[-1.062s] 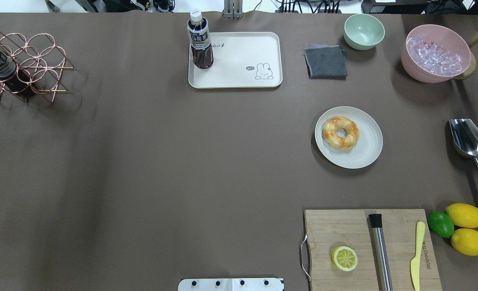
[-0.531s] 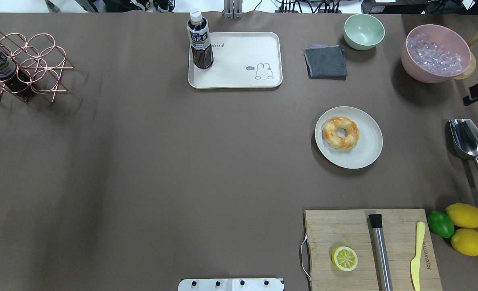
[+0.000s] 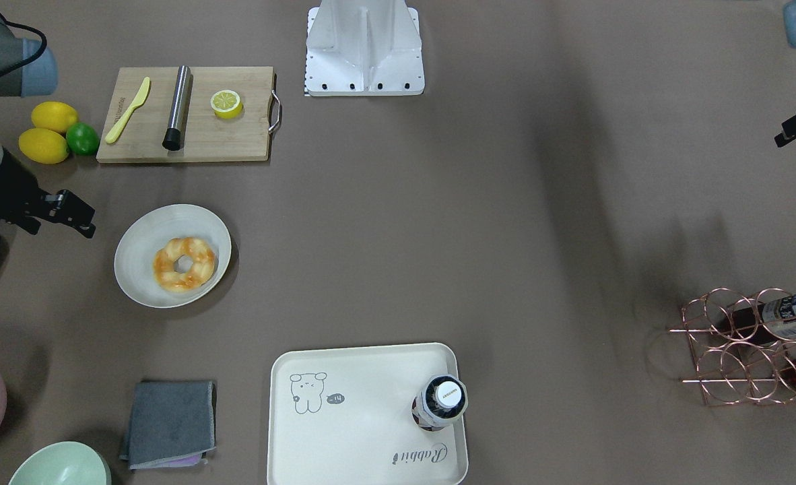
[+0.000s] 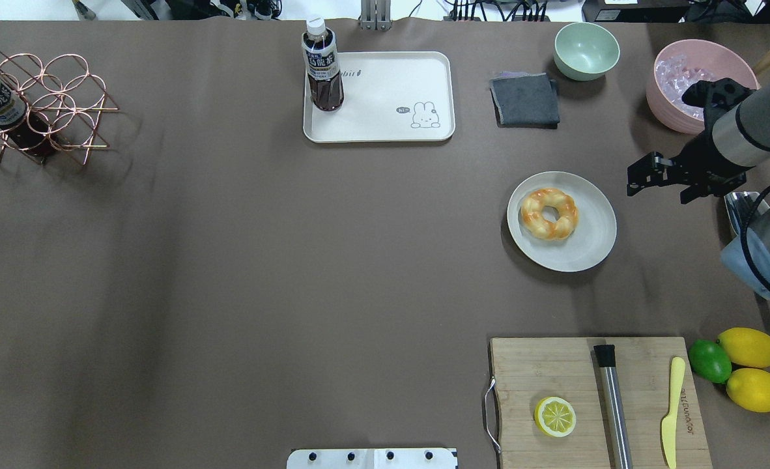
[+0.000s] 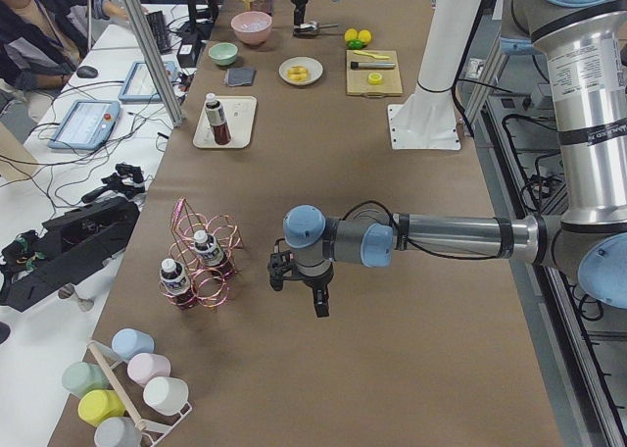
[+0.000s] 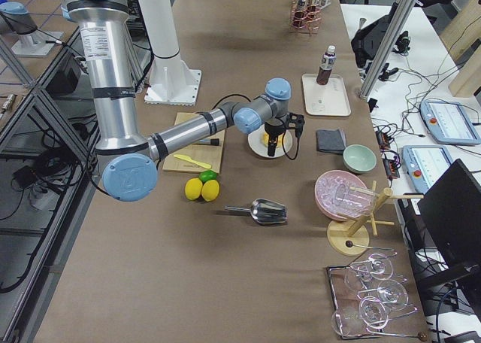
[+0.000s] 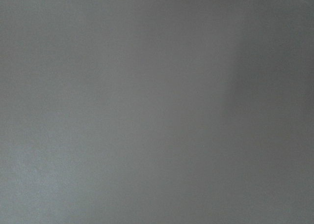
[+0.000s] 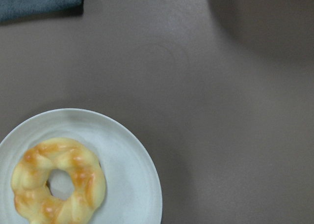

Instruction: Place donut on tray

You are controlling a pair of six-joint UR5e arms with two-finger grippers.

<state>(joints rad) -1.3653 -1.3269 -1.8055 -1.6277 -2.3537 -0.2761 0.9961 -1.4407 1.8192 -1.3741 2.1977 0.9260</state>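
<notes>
The donut [image 4: 564, 221], golden with orange-brown glaze, lies on a round off-white plate [image 4: 593, 238] right of the table's middle. It also shows in the front view [image 3: 169, 269] and the right wrist view [image 8: 83, 172]. The cream tray [image 4: 385, 98] with the cartoon drawing sits at the far edge, well left of the plate, and shows in the front view [image 3: 364, 417]. My right gripper [image 4: 634, 179] hovers just right of the plate, fingers apart and empty. My left gripper [image 5: 297, 290] hangs over bare table near the wire rack; it is open.
A dark drink bottle [image 4: 322, 65] stands on the tray's left end. A grey cloth [image 4: 525, 98], green bowl [image 4: 585, 49] and pink bowl of ice [image 4: 668, 104] lie behind the plate. A cutting board [image 4: 554, 371] and lemons [image 4: 750, 348] are nearer; a wire rack [image 4: 46, 104] stands far left.
My right arm has come into the overhead view from the right edge and moved left toward the plate. The donut, plate and tray have not moved.
</notes>
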